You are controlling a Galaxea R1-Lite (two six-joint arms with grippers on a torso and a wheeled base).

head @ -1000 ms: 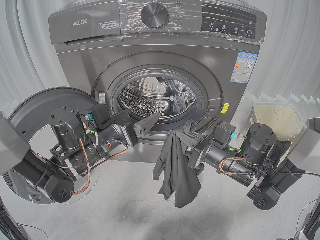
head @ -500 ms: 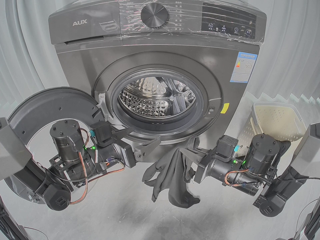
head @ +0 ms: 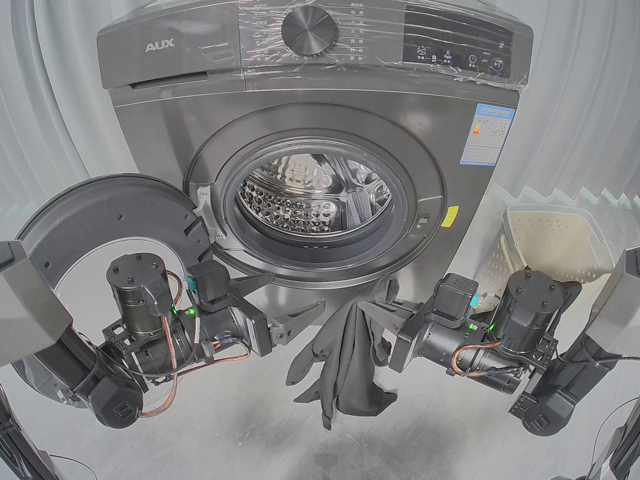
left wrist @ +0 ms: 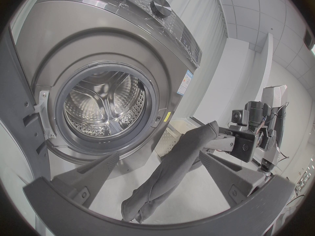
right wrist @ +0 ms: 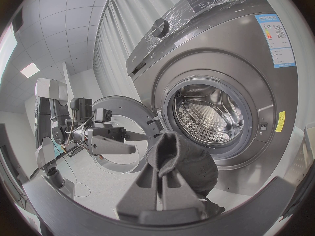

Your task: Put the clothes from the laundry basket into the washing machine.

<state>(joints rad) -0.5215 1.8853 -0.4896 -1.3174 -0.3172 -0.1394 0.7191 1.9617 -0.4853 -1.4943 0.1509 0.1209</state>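
Observation:
A dark grey garment (head: 350, 361) hangs from my right gripper (head: 377, 308), which is shut on its upper fold below the washing machine's open drum (head: 313, 195). The garment (right wrist: 183, 163) bunches over the closed fingers in the right wrist view, and hangs as a long drape (left wrist: 170, 171) in the left wrist view. My left gripper (head: 287, 301) stands open to the left of the cloth, with nothing between its fingers. The cream laundry basket (head: 560, 248) sits on the floor at the right, with more dark cloth (head: 567, 295) at its front edge behind my right arm.
The machine's round door (head: 100, 221) is swung open to the left, behind my left arm. Grey floor (head: 267, 421) lies in front of the machine. White curtains hang behind it.
Both arms have dropped lower and drawn back from the drum opening. The garment has come down with the right gripper and now hangs nearer the floor.

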